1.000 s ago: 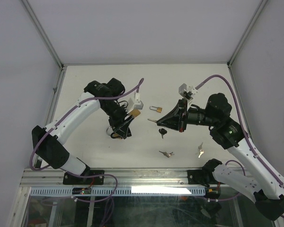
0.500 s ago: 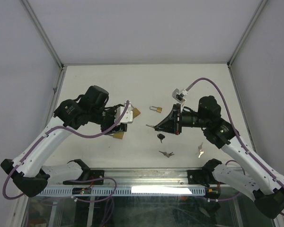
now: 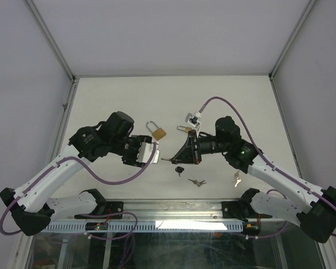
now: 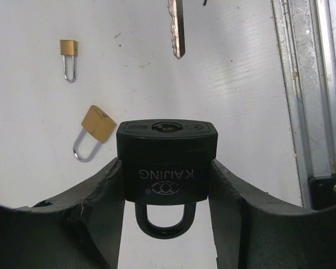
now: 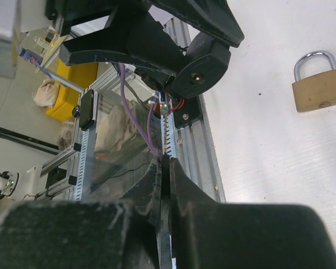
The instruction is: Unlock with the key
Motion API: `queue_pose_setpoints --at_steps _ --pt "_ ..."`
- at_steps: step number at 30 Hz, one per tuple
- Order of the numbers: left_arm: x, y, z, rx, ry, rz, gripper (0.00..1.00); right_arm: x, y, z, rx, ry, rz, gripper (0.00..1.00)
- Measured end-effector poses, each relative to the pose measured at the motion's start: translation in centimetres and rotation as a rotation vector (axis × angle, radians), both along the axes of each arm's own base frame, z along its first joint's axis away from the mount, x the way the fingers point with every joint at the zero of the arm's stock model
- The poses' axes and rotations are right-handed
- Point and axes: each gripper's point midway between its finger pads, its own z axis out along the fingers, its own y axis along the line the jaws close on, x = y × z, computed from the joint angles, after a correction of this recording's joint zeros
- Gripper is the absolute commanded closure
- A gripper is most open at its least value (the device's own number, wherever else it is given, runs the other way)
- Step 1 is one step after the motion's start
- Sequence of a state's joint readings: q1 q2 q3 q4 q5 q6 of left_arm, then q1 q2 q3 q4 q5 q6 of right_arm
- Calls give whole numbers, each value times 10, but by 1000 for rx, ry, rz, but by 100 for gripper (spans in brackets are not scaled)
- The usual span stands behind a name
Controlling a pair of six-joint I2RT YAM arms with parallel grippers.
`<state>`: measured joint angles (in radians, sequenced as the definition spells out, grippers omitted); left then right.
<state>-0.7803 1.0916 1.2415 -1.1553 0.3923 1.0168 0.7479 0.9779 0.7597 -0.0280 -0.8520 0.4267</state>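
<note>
My left gripper (image 4: pixel 167 168) is shut on a black padlock (image 4: pixel 167 159), shackle towards the wrist and keyhole face pointing away. The silver key blade (image 4: pixel 177 28) hangs just beyond that face, a short gap from the keyhole and slightly to its right. In the right wrist view my right gripper (image 5: pixel 165 165) is shut on that key (image 5: pixel 167 134), which points at the left gripper (image 5: pixel 179 50). From above, the left gripper (image 3: pixel 150 154) and right gripper (image 3: pixel 181 157) face each other over the table's middle, with the key tip (image 3: pixel 167 160) between them.
A brass padlock (image 3: pixel 157 132) lies just behind the grippers, and a smaller one (image 4: pixel 69 55) lies to its right. A black-headed key (image 3: pixel 179 170) and loose silver keys (image 3: pixel 197 182) (image 3: pixel 237 179) lie near the front edge. The aluminium frame rail (image 4: pixel 316 112) runs along the front.
The right gripper has carried the key left and nearer the front, towards the left gripper. The left arm has dropped its elbow and turned the padlock to face the key.
</note>
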Motion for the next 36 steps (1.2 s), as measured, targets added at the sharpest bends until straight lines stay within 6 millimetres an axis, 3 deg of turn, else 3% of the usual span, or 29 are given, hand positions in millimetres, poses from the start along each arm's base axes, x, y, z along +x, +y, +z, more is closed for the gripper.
queue_pose_setpoints --at_steps 8,17,26,36 --pt "-1 -1 11 -50 -136 -59 100 -12 18 -2 15 34 35 100" --pt "0 -5 5 -52 -169 -96 100 -1 15 -4 5 62 -75 100" --pt "-18 -15 -14 -18 78 -56 100 -1 11 -23 -47 26 -68 100" --pt "-30 -19 -13 -32 177 -45 100 -7 15 -38 -80 -14 33 100"
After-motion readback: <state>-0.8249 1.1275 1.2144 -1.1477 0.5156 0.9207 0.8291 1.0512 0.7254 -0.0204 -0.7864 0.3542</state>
